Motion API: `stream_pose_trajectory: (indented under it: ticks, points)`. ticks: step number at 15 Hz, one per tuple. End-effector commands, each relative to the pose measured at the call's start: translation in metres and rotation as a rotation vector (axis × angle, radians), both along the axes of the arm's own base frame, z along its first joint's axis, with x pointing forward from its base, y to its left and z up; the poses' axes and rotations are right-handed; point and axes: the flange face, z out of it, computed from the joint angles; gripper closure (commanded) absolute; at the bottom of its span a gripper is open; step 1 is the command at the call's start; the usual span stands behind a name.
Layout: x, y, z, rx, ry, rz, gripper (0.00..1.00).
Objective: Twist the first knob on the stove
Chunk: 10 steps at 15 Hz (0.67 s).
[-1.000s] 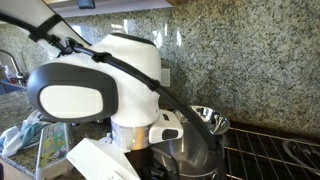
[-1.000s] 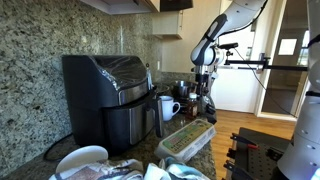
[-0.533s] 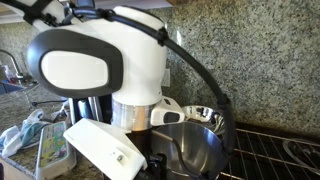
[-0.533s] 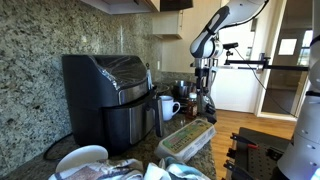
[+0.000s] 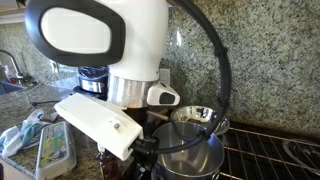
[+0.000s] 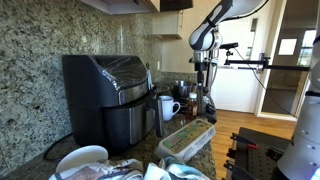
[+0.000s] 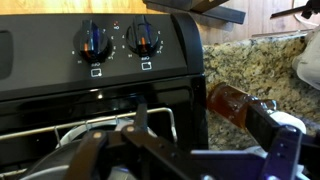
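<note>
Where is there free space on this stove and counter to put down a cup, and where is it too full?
Free: the stove grates beside the steel pot; in the wrist view, the granite counter between its front edge and the amber bottle. Crowded: the counter around the air fryer, with mug, tray and bowl.

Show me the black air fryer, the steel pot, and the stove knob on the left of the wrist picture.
black air fryer [image 6: 110, 95]: exterior view, middle of its front.
steel pot [image 5: 188, 157]: exterior view, its shiny side wall.
stove knob [image 7: 95, 40]: wrist view, centre of its dial.
</note>
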Motion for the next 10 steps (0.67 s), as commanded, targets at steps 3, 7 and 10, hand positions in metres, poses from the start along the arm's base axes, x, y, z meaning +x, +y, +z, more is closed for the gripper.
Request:
stream_pose_trajectory:
  ticks: [3,7,10]
  points:
    - [-0.003,0.005,-0.001,0.016,0.026,0.018,0.00]
    - [-0.008,0.010,-0.016,0.033,0.053,0.030,0.00]
    - [-0.008,0.010,-0.016,0.033,0.053,0.030,0.00]
